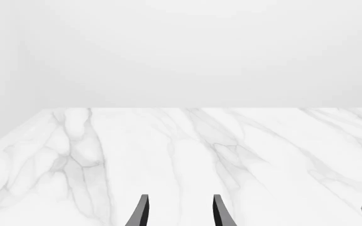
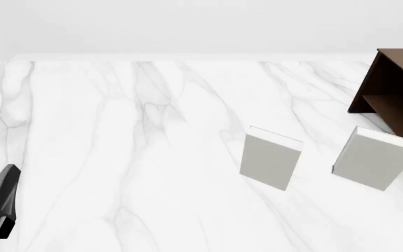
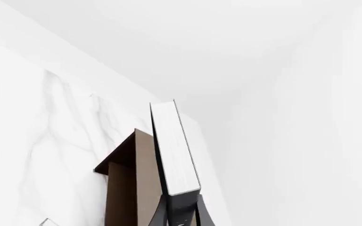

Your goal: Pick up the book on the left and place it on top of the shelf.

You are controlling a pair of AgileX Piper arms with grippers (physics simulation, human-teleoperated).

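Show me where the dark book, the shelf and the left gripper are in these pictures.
dark book (image 3: pixel 175 150), right wrist view, white page edge.
shelf (image 2: pixel 398 79), front view, its side panel.
left gripper (image 1: pixel 179 212), left wrist view, between fingertips.

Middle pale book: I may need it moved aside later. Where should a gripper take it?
Probably by its top edge, coming down from above with the fingers across its thin width: the middle pale book stands upright on the table, apart from the other pale book.
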